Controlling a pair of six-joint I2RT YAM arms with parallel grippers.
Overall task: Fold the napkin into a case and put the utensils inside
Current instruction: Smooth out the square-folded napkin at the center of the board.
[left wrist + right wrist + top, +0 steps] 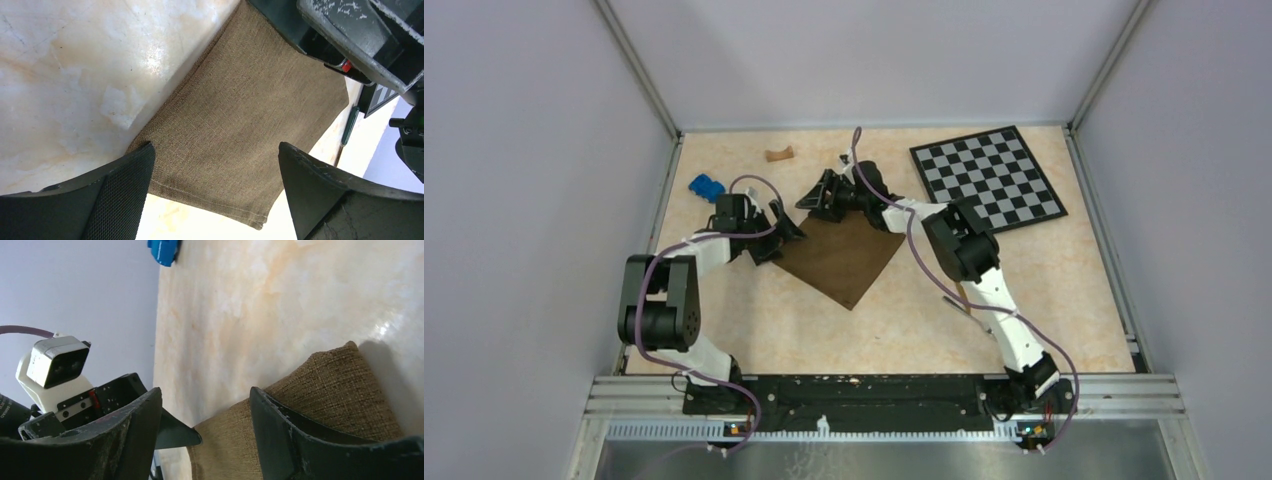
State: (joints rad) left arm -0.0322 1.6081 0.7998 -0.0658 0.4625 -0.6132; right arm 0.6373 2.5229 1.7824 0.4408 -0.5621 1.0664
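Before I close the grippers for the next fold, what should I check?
1. Left gripper and right gripper open: ok.
2. Dark-brown cloth napkin lying flat: ok.
3. Left gripper straddling a napkin edge: ok.
4. Right gripper over a napkin corner: ok.
5. Small blue block and black-and-white checkerboard clear of the napkin: ok.
6. Metal fork and knife clear of the fold: cannot tell, neither shows clearly.
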